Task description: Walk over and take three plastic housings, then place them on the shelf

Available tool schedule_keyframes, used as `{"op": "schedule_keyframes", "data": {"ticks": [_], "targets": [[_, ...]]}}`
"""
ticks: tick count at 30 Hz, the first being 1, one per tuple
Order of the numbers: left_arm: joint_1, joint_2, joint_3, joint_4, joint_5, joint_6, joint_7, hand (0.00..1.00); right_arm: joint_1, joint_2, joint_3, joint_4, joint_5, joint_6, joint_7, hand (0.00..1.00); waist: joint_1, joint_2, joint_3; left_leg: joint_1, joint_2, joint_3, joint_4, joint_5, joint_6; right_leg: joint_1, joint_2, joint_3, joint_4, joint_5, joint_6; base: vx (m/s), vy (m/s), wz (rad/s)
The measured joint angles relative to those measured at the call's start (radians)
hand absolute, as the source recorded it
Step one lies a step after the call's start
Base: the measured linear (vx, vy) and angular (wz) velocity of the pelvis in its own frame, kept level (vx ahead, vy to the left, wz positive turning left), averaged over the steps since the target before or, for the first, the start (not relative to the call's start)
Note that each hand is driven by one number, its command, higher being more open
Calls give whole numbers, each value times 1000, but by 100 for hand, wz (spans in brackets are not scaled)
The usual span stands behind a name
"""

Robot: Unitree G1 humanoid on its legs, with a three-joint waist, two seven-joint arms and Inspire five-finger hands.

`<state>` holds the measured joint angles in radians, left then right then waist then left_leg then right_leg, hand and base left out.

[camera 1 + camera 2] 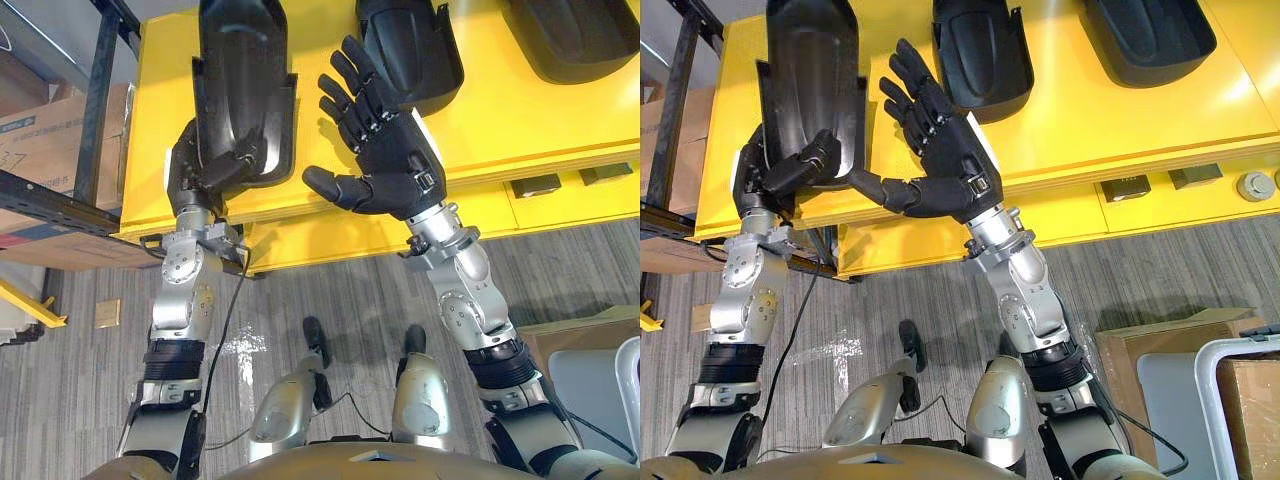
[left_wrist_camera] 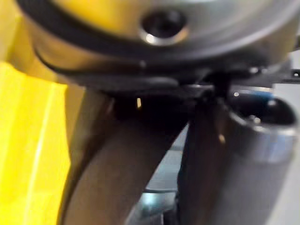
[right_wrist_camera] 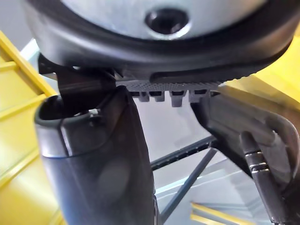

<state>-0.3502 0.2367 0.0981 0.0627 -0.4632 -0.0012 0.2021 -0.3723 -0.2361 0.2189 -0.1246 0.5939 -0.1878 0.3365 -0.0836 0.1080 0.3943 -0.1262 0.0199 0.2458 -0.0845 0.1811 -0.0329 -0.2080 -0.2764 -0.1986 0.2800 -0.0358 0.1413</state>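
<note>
Left hand [image 1: 198, 168] clasped long black plastic housing [image 1: 245, 80].
Right hand [image 1: 390, 165] spread wide; housing seemed light, stiff, slick, best gripped by its rim.

Left and right eye views: head camera looking steeply down from mid distance, sharing the near edge of the yellow desk [image 1: 540, 110], the floor [image 1: 80, 400], the left hand [image 1: 205, 170] on a plastic housing [image 1: 245, 80], and the right hand [image 1: 390, 165]. Wrist views: very close, each looking along its own hand toward the desk.
</note>
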Motion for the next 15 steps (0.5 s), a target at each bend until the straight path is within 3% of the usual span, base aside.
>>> {"op": "schedule_keyframes", "data": {"ticks": [15], "targets": [[-65,-9,-2,48,-41,-41,143,100,1,39,25,-10,-4,2,-42,100,-3,-5,21,8,11,6,0,4,-4,1,12,6,4,0,0,11,-35,-2]]}}
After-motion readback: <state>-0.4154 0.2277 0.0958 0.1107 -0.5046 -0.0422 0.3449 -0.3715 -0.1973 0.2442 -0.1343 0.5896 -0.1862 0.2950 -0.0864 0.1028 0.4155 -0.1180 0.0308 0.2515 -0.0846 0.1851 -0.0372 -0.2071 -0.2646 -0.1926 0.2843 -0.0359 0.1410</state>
